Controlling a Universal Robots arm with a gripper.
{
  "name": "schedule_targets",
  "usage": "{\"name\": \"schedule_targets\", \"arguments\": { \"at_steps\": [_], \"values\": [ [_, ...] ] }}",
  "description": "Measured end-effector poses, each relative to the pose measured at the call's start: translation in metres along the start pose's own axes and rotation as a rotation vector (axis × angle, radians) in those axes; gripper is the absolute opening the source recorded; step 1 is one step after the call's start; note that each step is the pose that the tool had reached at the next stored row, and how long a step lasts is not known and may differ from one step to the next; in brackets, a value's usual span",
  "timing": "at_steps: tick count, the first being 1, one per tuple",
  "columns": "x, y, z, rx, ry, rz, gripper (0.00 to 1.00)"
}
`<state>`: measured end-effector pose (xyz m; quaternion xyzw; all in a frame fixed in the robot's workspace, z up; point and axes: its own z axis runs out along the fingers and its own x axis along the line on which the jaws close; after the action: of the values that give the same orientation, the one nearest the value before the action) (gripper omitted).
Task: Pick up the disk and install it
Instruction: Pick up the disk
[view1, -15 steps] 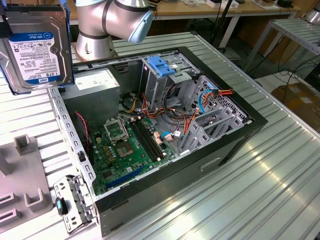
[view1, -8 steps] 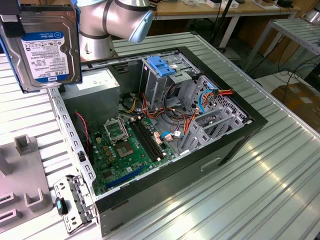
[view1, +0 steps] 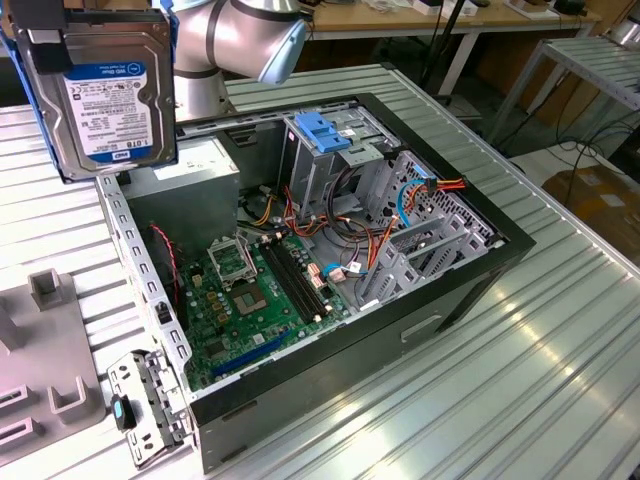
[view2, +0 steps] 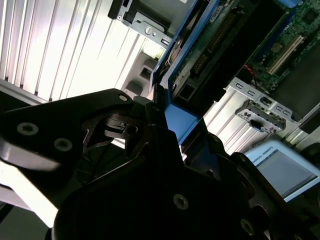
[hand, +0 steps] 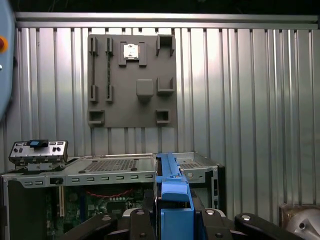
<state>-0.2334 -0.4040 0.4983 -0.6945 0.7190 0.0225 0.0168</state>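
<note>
We see the claw clamped shut on the blue frame of the disk. The disk hangs upright in the air at the exterior view's upper left, its white-and-blue label facing the camera. It sits over the far corner of the open computer case and outside it. The case lies on its side on a ribbed metal surface, exposing its green circuit board and a metal cage with a blue latch. Beside the case, at the exterior view's left, a grey holder plate rests on the same surface. The arm rises behind the case. In the room beyond, we make out a pale wooden worktop, a second ribbed metal stand and a brown cardboard box.
</note>
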Motion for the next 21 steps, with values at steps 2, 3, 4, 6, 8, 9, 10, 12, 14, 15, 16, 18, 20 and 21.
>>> {"name": "schedule_targets", "arguments": {
  "at_steps": [2, 3, 4, 6, 8, 9, 10, 12, 14, 15, 16, 18, 20, 21],
  "values": [
    [0.0001, -0.0038, 0.0000, 0.0000, 0.0001, 0.000, 0.37],
    [0.0002, -0.0052, 0.0000, 0.0000, 0.0001, 0.000, 0.37],
    [0.0003, -0.0066, 0.0000, 0.0000, 0.0000, 0.000, 0.37],
    [0.0004, -0.0095, -0.0001, 0.0000, 0.0001, 0.000, 0.37],
    [0.0006, -0.0118, 0.0000, 0.0000, 0.0000, 0.000, 0.37],
    [0.0007, -0.0137, -0.0001, 0.0000, 0.0001, 0.000, 0.37],
    [0.0007, -0.0150, -0.0001, 0.0000, 0.0001, 0.000, 0.37],
    [0.0010, -0.0180, -0.0001, 0.0000, 0.0001, 0.000, 0.37],
    [0.0011, -0.0210, -0.0001, 0.0000, 0.0000, 0.000, 0.37],
    [0.0012, -0.0227, -0.0001, 0.0000, 0.0001, 0.000, 0.37],
    [0.0013, -0.0244, -0.0001, 0.0000, 0.0001, 0.000, 0.37],
    [0.0014, -0.0280, -0.0001, 0.0000, 0.0001, 0.000, 0.37],
    [0.0015, -0.0341, -0.0001, 0.0000, 0.0000, 0.000, 0.37],
    [0.0014, -0.0355, -0.0001, 0.0000, 0.0000, 0.000, 0.37]
  ]
}}
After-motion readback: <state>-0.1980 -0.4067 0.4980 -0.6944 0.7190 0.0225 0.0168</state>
